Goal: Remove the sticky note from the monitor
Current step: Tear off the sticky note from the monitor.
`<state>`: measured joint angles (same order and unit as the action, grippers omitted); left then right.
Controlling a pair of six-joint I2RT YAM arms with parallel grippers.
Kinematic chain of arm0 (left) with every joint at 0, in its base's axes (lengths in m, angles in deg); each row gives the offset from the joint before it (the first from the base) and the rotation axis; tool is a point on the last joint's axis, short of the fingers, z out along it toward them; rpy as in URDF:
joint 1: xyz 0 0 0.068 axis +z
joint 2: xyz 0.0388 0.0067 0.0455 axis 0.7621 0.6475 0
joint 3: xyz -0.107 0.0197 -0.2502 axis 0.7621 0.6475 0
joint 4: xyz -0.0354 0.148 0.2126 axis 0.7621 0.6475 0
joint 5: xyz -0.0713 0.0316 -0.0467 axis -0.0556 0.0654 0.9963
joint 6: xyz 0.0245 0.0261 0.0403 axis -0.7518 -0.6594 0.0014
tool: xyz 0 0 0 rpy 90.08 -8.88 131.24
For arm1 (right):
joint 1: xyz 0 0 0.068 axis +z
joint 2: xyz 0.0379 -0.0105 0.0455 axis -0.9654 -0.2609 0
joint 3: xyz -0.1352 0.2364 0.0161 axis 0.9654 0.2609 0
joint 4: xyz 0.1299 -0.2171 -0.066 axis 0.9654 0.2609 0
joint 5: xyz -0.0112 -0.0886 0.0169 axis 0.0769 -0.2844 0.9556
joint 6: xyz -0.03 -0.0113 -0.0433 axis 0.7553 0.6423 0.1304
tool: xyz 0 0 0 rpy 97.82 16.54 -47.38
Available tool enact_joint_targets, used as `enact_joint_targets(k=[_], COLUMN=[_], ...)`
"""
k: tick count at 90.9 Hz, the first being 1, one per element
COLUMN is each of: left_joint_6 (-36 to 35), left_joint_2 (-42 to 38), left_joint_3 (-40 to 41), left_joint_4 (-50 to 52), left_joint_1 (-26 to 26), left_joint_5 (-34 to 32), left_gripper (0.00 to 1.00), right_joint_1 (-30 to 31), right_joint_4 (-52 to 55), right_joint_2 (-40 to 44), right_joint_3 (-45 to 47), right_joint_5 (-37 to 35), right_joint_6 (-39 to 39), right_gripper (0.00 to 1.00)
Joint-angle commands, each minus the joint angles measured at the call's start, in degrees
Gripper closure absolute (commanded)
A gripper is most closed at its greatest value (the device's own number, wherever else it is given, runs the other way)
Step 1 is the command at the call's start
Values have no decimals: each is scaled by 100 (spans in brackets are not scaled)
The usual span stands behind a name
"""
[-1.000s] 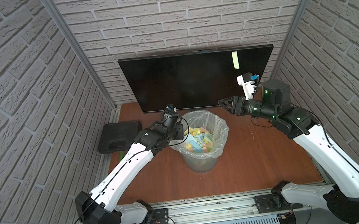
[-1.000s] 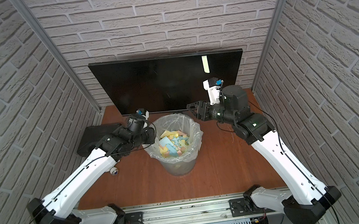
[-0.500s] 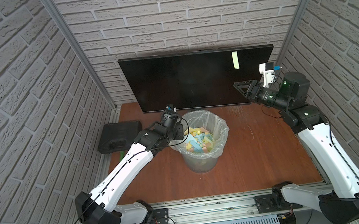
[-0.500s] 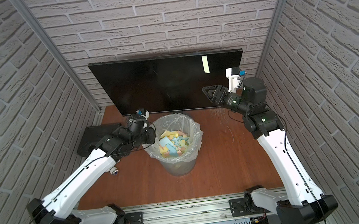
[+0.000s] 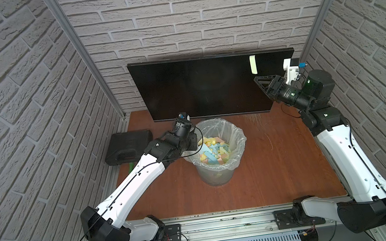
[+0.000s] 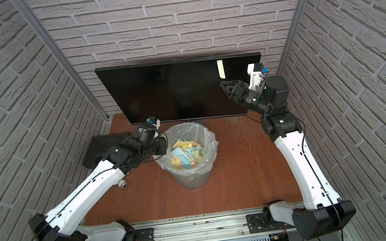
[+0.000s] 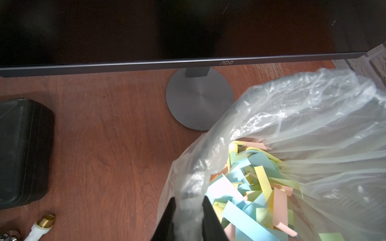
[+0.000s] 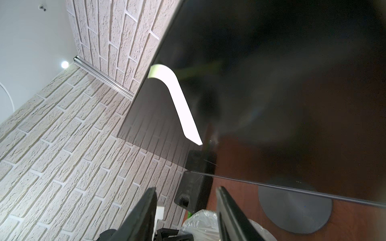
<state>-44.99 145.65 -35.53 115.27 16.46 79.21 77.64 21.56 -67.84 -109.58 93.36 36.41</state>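
A pale yellow-green sticky note (image 5: 253, 64) (image 6: 220, 68) hangs near the top right corner of the black monitor (image 5: 195, 87) (image 6: 170, 91). In the right wrist view the sticky note (image 8: 177, 100) curls away from the screen (image 8: 292, 83). My right gripper (image 5: 258, 81) (image 6: 223, 85) (image 8: 186, 189) is open, just below the note and close to the screen, with nothing between its fingers. My left gripper (image 5: 195, 142) (image 6: 163, 145) (image 7: 189, 200) is shut on the clear liner (image 7: 292, 116) at the bin's left rim.
The lined bin (image 5: 216, 178) (image 6: 192, 180), with several coloured paper notes inside, stands mid-table in front of the monitor's round stand (image 7: 199, 100). A small black case (image 5: 127, 147) lies at the left. Brick walls close in on three sides.
My right arm has swung from over the bin up and to the right, bringing its open gripper under the sticky note. The left arm has stayed put on the liner.
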Motion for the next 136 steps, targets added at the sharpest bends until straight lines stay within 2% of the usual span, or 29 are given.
enact_joint_targets(k=[1,25,47,78,96,107,125,136], left_joint_6=[18,17,26,26,26,22,24,18], left_joint_2=[36,81,77,68,44,57,58,44], left_joint_3=[176,158,158,136,153,145,130,131], left_joint_4=[130,100,117,130,136,130,145,150], left_joint_1=[-30,-26,-32,-30,-36,-37,-38,-37], left_joint_5=[130,150,155,146,142,145,150,141], left_gripper=[79,79,79,79,79,79,79,79], right_joint_1=[-39,-42,-46,-50,-48,-40,-45,-41], right_joint_4=[-537,-614,-725,-746,-774,-780,-774,-774], right_joint_2=[-81,-346,-526,-651,-676,-697,-689,-681], right_joint_3=[-249,-460,-605,-643,-673,-703,-732,-746], right_joint_5=[52,25,43,17,17,40,53,69], right_joint_6=[-142,-146,-172,-134,-141,-159,-161,-169], right_gripper=[53,54,60,60,74,77,96,97])
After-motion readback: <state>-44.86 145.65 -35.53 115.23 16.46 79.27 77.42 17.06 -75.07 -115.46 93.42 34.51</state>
